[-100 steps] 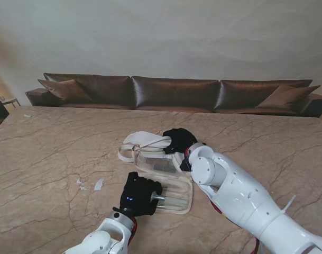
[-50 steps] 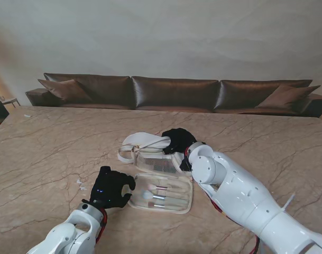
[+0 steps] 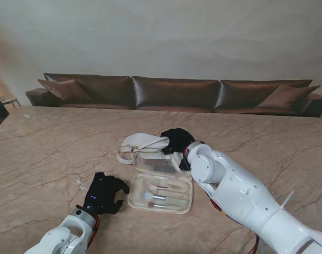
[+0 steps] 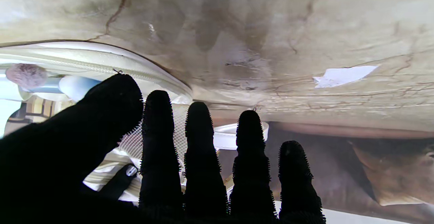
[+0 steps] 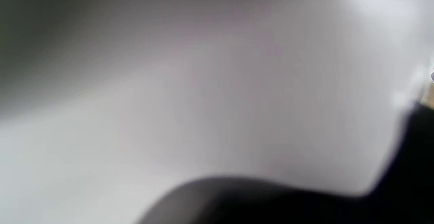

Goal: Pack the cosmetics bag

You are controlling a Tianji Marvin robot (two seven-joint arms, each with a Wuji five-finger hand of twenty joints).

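Observation:
The cream cosmetics bag [image 3: 162, 165] lies unzipped and spread flat on the marble table. Several makeup brushes [image 3: 158, 193] lie in its nearer half. My left hand [image 3: 103, 193], in a black glove, hovers just left of the bag with fingers [image 4: 200, 149] spread and nothing held. The left wrist view shows the bag's zipped rim [image 4: 101, 59] and a pink brush head [image 4: 25, 75] beyond the thumb. My right hand [image 3: 176, 141] is bunched on the bag's far right corner beside its white handle loop [image 3: 145, 141]. The right wrist view is a white blur with a bit of glove [image 5: 417, 149].
Small white paper scraps [image 3: 80, 183] lie on the table just left of my left hand; one scrap [image 4: 342, 75] shows in the left wrist view. A brown sofa [image 3: 176, 92] runs along the table's far edge. My right forearm [image 3: 235, 193] crosses beside the bag's right side.
My left hand has drawn back from over the bag's nearer half, moving left and nearer to me, and the brushes are now uncovered. The right hand has stayed on the bag.

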